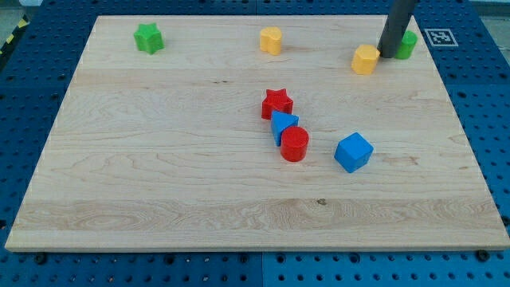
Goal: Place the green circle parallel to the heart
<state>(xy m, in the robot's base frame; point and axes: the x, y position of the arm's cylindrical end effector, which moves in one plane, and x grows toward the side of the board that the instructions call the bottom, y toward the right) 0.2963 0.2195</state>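
1. The green circle (408, 44) sits at the worktop (159, 183) top-right, close to the top edge; open board lies toward 7 o'clock.
2. It is round, so no long axis shows.
3. My tip (389, 54) touches its 9 o'clock side, between it and the yellow hexagon (366, 60).
4. The yellow heart (271, 40) lies well apart at 9 o'clock.
5. No gripper is fitted; nothing is grasped.

A green star (148, 37) sits top left; red star (276, 103), blue triangle (282, 125), red cylinder (294, 144) touch mid-board, blue cube (353, 151) nearby
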